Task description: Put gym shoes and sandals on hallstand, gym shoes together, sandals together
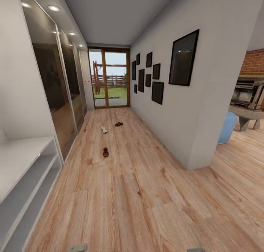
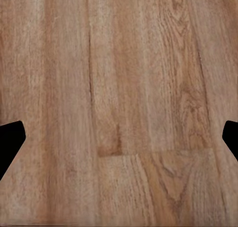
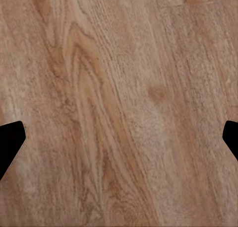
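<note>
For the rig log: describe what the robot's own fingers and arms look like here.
Little shows. In each wrist view, two black angular fingers poke in from opposite edges, matte and unmarked. The head view catches small light-grey arm parts at its bottom edge. No cables visible.

hallstand: cut off by the head view's left and bottom edges; lower shelves out of frame.
gym shoe: too small for its stripes to be told.
sandals: tiny brown shapes, no detail.
left gripper: fingertips cropped at both sides.
right gripper: likewise cropped.
</note>
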Available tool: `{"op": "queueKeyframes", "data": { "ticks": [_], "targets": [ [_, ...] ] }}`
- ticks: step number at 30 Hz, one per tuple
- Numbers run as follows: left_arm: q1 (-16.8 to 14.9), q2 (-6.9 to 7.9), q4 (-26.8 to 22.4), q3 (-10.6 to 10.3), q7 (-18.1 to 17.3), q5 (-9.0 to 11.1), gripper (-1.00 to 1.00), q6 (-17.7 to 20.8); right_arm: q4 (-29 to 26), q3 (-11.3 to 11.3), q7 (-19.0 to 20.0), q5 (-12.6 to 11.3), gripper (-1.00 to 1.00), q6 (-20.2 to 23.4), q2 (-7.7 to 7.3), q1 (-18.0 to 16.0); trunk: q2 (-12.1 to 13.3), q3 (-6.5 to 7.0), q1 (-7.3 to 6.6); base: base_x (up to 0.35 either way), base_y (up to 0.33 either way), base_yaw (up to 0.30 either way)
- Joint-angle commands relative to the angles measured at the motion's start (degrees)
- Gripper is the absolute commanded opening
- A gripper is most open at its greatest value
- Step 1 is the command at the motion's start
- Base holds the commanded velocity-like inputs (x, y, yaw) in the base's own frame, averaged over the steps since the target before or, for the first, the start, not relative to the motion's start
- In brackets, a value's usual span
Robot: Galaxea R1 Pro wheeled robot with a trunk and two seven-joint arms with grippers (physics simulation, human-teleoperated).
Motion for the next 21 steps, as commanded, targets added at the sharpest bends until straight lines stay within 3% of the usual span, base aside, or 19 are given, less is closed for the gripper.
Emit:
{"op": "queueKeyframes", "data": {
  "ticks": [1,13,21],
  "targets": [
    [0.0,-0.01,0.0,0.0,0.1,0.3,1.00,-0.1,0.3,0.0,-0.2,0.5,1.00,-0.3,0.00,-0.1,-0.4,-0.24,0.22,0.000,0.000,0.281],
    [0.0,-0.01,0.0,0.0,0.1,0.3,1.00,-0.1,0.3,0.0,-0.3,0.5,1.00,-0.3,0.00,-0.1,-5.3,-2.40,2.86,0.000,0.000,0.260],
    [0.0,-0.01,0.0,0.0,0.1,0.3,1.00,-0.1,0.3,0.0,-0.2,0.5,1.00,-0.3,0.00,-0.1,-8.5,-3.83,4.61,0.000,0.000,0.062]
  ]
}}
